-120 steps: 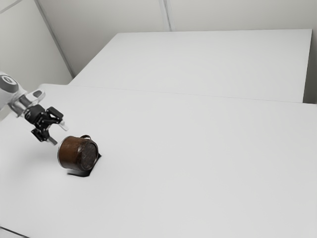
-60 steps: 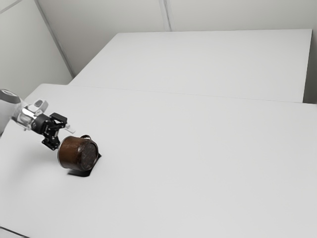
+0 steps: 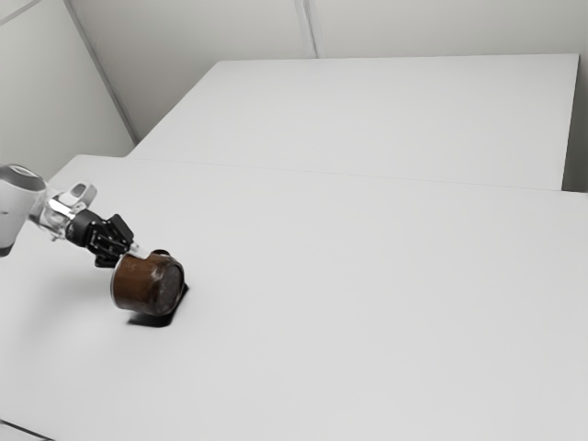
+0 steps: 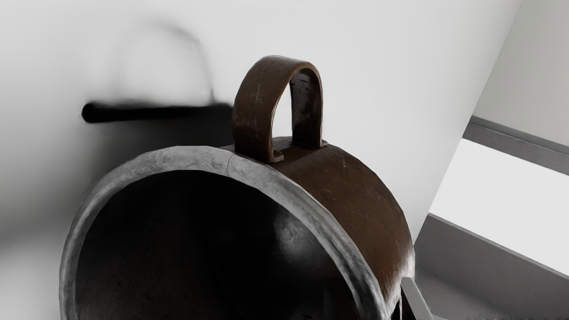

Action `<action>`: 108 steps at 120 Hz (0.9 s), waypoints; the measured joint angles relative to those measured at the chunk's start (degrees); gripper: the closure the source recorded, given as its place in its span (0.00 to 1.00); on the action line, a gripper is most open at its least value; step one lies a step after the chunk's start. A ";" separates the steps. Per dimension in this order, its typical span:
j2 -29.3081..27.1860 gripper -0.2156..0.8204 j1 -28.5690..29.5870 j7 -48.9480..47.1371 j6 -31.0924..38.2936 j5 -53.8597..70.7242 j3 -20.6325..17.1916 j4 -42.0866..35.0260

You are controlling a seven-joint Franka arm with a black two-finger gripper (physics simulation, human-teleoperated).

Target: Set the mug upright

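The mug lies on its side on the surface, toward the exterior view's left, with its mouth to the arm and its base turned to the exterior view's right. The claw is at the mug's rim, near the handle, which is on the side away from the exterior camera. Behind the surface is a second flat top, and behind that a wall.
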 joint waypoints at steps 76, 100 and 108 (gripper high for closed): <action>-11.62 0.95 -19.96 -5.67 15.11 26.14 -0.20 -1.99; -12.93 0.96 -26.48 -13.13 21.19 33.62 -0.35 -3.61; -12.98 0.96 -27.68 -15.92 22.83 34.74 -0.35 -3.97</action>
